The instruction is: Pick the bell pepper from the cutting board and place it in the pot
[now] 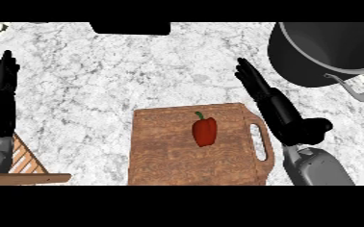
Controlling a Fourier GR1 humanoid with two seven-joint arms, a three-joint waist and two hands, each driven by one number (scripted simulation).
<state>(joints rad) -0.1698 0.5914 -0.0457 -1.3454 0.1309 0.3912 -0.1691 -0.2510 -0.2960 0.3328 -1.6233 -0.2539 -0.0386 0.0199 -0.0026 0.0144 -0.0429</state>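
A red bell pepper [204, 131] with a green stem lies on the wooden cutting board [171, 154], right of the board's middle. The dark grey pot [316, 48] stands at the back right of the counter, partly cut off by the view's edge. My right hand [280, 110] is open, its fingers straight and pointing away, just right of the board's handle slot and a short way from the pepper. At the view's left edge my left hand [8, 84] rests open, fingers up, holding nothing.
A black object [131, 27] sits at the counter's far edge. A wooden slatted thing [25, 166] shows at the lower left. A light grey piece [352, 84] sticks out beside the pot. White marble counter [107, 86] lies between board and pot.
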